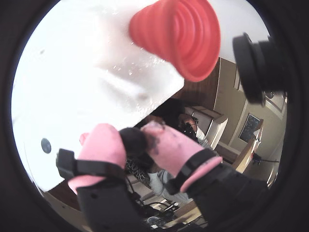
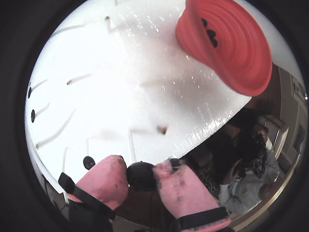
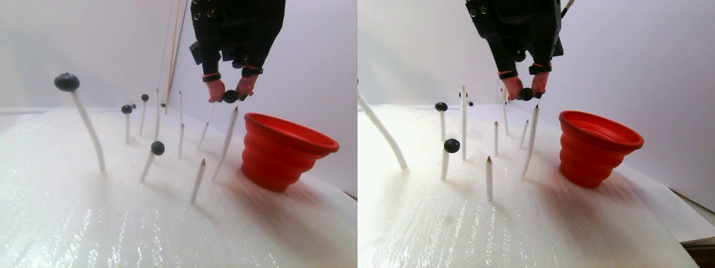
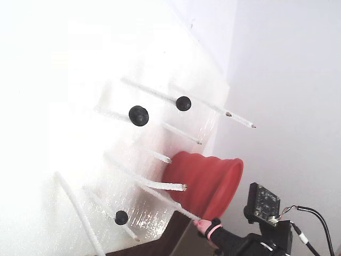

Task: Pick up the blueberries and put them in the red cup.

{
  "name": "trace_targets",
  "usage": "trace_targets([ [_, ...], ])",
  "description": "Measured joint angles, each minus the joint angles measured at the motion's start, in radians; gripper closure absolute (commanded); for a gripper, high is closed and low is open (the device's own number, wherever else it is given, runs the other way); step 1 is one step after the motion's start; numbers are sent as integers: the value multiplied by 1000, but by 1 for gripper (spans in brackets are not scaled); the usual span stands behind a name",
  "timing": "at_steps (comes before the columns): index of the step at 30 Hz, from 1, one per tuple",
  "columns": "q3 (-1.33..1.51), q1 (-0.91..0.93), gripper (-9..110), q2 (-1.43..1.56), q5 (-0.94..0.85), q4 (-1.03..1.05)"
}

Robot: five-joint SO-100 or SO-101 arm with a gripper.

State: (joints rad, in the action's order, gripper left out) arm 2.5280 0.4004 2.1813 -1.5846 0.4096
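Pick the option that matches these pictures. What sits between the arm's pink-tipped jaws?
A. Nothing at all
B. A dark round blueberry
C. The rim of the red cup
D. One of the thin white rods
B: in both wrist views a blueberry is pinched between the pink pads, and the stereo pair view shows the gripper carrying it above the rods, left of the red cup.

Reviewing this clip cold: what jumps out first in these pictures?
The red cup stands out on the white surface, to the right of a cluster of thin white rods, some topped with blueberries. Above and just left of the cup, the pink-tipped gripper pinches one blueberry; a wrist view shows dark berries already inside the cup.
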Motion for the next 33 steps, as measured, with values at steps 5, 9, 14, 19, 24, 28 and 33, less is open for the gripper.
trace_targets([
  [5, -43, 32, 92, -12, -20, 0],
  [9, -72, 58, 92, -37, -35, 0],
  [14, -104, 89, 92, -67, -52, 0],
  [19, -133, 114, 92, -104, -71, -23],
  [24, -181, 140, 92, -153, -74, -46],
  [28, -216, 161, 92, -187, -87, -63],
  [33, -247, 181, 92, -230, -91, -87],
])
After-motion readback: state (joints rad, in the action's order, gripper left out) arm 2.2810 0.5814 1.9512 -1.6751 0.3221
